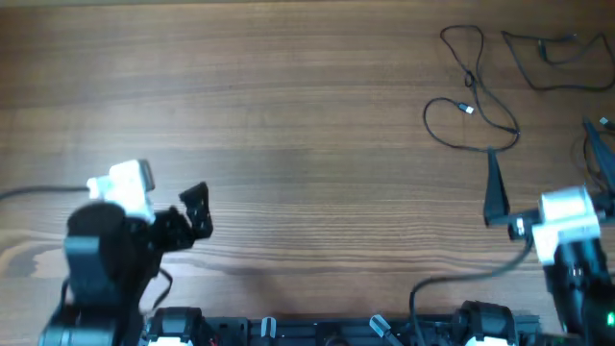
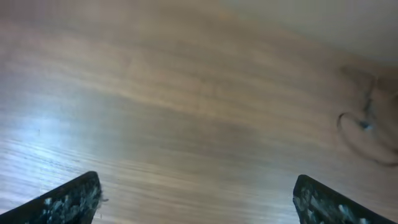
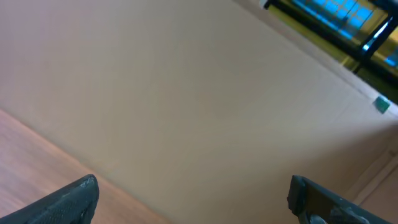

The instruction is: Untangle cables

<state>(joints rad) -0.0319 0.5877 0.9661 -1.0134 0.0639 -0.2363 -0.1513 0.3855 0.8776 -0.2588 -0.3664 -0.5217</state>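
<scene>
Several thin black cables lie as loose strands at the table's far right. One cable (image 1: 478,88) loops from the back down towards my right gripper, with a small plug (image 1: 468,109) in its middle. A second cable (image 1: 546,53) lies at the back right corner, and a third (image 1: 596,144) runs along the right edge. A cable shows as a blur in the left wrist view (image 2: 367,124). My left gripper (image 1: 199,213) (image 2: 196,199) is open and empty at the near left, far from the cables. My right gripper (image 1: 550,187) (image 3: 193,199) is open and empty, just in front of the looped cable.
The wooden table (image 1: 288,115) fills the overhead view. The arms' bases and thicker black wiring (image 1: 432,284) run along the front edge. The right wrist view faces a beige wall (image 3: 186,93) beyond the table's edge.
</scene>
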